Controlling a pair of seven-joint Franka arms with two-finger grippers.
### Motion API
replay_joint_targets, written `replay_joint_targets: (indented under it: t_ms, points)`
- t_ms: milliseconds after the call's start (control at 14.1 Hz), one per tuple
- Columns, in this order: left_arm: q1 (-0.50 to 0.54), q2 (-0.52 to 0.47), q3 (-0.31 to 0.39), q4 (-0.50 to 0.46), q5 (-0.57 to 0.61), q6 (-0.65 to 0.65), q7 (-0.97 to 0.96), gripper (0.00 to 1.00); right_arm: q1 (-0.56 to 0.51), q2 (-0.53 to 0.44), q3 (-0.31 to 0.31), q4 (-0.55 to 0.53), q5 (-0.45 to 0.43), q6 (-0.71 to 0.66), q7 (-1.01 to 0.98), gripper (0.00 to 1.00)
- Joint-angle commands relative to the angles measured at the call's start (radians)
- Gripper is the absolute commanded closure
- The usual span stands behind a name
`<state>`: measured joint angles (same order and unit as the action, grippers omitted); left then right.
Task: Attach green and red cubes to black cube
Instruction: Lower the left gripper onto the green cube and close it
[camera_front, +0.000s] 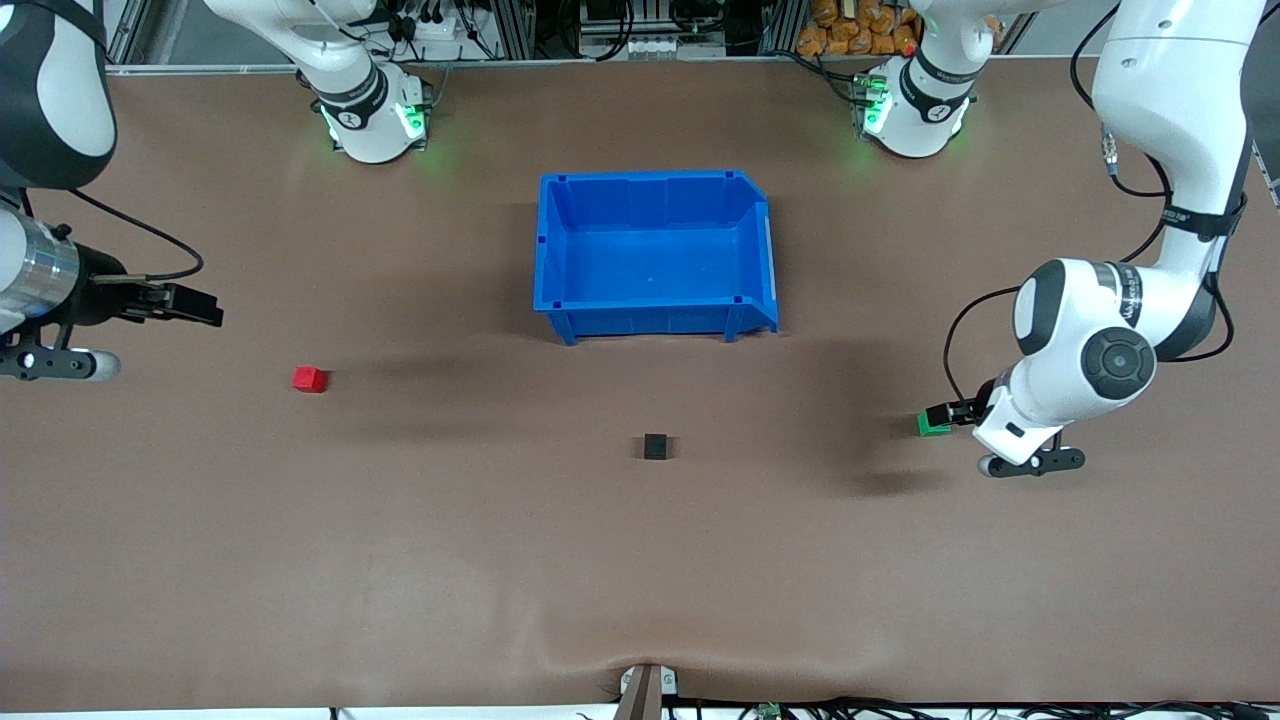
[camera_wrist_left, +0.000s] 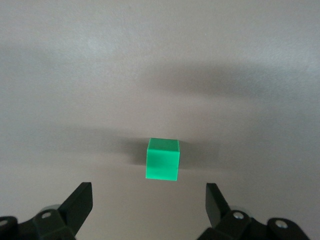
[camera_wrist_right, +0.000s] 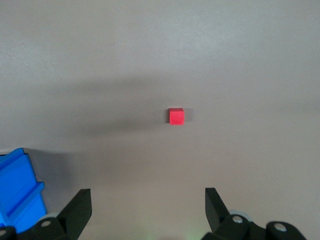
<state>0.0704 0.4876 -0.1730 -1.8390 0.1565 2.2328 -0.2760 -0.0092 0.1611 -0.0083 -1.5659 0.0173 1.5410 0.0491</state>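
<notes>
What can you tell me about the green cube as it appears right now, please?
The green cube is small, plain and bright green, with smooth faces and sharp edges, like plastic. It sits flat and upright on the brown table, toward the left arm's end and about level with the black cube. The open left gripper is over the table beside it, fingers apart, not touching it. Nothing but the table touches the cube.

The left gripper (camera_front: 955, 413) is partly covering the green cube (camera_front: 932, 426); the frame edge is cutting off the blue bin (camera_wrist_right: 17, 192).
</notes>
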Motion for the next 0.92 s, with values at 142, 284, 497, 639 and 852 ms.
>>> replay_joint_targets:
  t_ms: [142,284,497,639,852]
  points:
    - [0.006,0.061,-0.003,0.006,0.021,0.062,0.000,0.05,-0.020,0.017,0.008,-0.003,0.004,0.014,0.006,0.00]
    - [0.008,0.083,-0.002,0.006,0.020,0.088,0.001,0.05,-0.020,0.017,0.007,-0.013,0.004,0.022,0.005,0.00]
    - [0.019,0.100,-0.002,0.006,0.020,0.117,0.000,0.12,-0.029,0.025,0.007,-0.025,0.004,0.040,0.006,0.00]
    - [0.019,0.118,-0.002,0.006,0.020,0.136,0.001,0.21,-0.029,0.032,0.007,-0.028,0.004,0.042,0.006,0.00]
    - [0.022,0.129,-0.002,0.001,0.020,0.157,-0.002,0.25,-0.031,0.038,0.007,-0.028,0.004,0.048,0.006,0.00]
